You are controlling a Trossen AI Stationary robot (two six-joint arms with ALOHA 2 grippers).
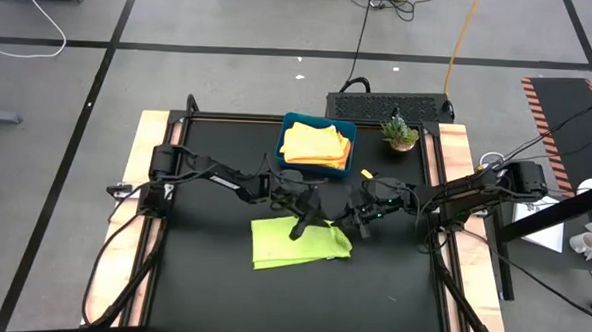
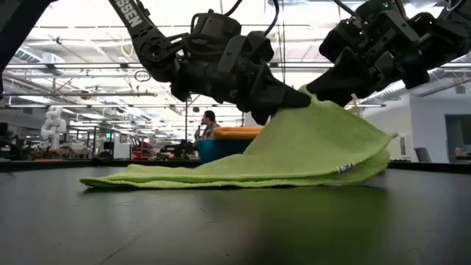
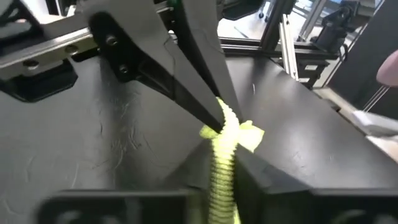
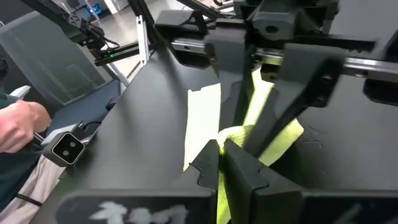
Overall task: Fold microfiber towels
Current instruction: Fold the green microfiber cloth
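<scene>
Black table [image 1: 201, 282] carries a lime towel [image 1: 278, 245] near its middle, one edge lifted into a ridge. Left gripper [image 1: 298, 229] is clamped on that raised edge, and the right gripper [image 1: 358, 225] pinches the same edge beside it. Behind, a blue tray [image 1: 316, 169] holds orange towels [image 1: 315, 144].

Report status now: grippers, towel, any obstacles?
Left gripper and right gripper both shut on lime green towel, edge lifted. Blue tray behind, not in way.
</scene>
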